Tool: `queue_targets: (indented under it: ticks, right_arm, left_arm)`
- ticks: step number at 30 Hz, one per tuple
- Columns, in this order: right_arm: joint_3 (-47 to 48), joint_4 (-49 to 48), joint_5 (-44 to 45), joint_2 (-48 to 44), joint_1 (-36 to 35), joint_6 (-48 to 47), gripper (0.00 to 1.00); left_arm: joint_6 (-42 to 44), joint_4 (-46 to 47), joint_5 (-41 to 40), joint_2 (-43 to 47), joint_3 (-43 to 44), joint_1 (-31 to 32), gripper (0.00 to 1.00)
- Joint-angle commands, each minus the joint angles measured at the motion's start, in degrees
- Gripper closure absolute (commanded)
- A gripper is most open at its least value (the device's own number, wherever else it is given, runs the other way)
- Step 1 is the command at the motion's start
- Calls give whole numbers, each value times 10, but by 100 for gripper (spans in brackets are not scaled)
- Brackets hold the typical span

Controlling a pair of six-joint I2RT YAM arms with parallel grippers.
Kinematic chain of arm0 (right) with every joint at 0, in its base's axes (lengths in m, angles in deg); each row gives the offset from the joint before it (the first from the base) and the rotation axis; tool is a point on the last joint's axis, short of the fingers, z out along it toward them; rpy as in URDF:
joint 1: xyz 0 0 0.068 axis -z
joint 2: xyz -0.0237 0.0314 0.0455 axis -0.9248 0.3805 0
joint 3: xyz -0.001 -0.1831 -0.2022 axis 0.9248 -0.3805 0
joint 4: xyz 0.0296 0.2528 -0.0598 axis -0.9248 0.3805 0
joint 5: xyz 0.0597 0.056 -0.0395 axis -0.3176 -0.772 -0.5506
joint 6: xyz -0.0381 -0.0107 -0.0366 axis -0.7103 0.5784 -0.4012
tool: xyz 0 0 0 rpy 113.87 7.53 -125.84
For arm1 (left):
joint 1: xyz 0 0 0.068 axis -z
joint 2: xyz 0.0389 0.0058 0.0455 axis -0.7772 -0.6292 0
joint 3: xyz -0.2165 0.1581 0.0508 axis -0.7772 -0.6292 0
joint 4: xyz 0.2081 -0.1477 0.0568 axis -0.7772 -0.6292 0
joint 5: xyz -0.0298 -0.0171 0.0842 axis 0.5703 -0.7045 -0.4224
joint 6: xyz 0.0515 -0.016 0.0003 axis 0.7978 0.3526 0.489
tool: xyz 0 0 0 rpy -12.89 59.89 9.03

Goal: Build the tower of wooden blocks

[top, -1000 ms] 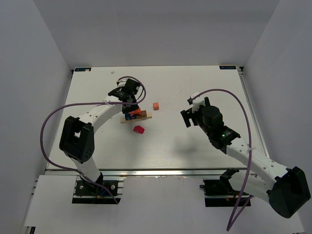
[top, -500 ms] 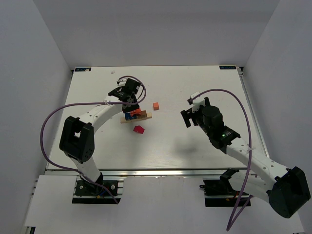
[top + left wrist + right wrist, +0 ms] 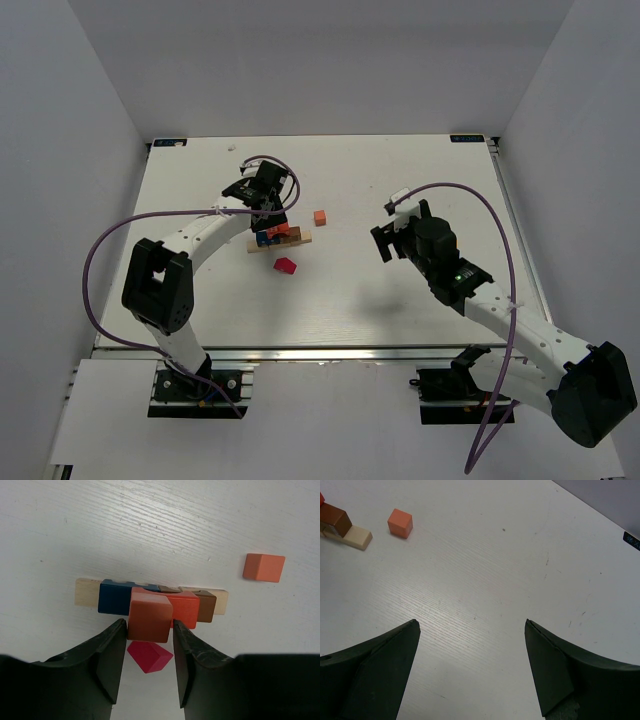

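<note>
Your right gripper (image 3: 471, 623) hangs nearest, jaws wide apart with nothing between them (only table (image 3: 485, 555) below). Past the loose red block (image 3: 149, 656), the wood block tower (image 3: 116, 598) sits mid-table. Your left gripper (image 3: 149, 626) flanks its top orange-brown block (image 3: 150, 616); clamped or merely beside it, you cannot tell.

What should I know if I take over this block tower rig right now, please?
Left gripper: jaws closely flank the top orange block on the wood block tower; whether they grip it is unclear.
Right gripper: open, empty, away from the tower.
Done: coloured blocks stacked on the tan base.
Left: red block and orange cube lie loose beside the tower.
</note>
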Motion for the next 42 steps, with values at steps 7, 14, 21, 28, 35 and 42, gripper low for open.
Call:
queue_targets:
  ticks: [7,14,21,28,35,42]
  right_arm:
    - [-3,-11,-4,-14,2,5,11]
    - [-3,-11,-8,-12,2,4,11]
    - [-1,-8,-9,-11,3,3,11]
    - [0,-3,-33,-13,3,-2,11]
    - [29,31,-54,20,3,5,11]
    - [69,13,-302,84,3,-240,11]
  left_arm:
    - [0,15,-1,27,13,3,44]
    - [-1,18,7,26,13,3,44]
    - [3,24,5,41,6,3,42]
    - [9,12,-1,51,10,3,40]
    - [26,9,-33,110,17,2,16]
    - [53,46,-11,177,-24,-65,2]
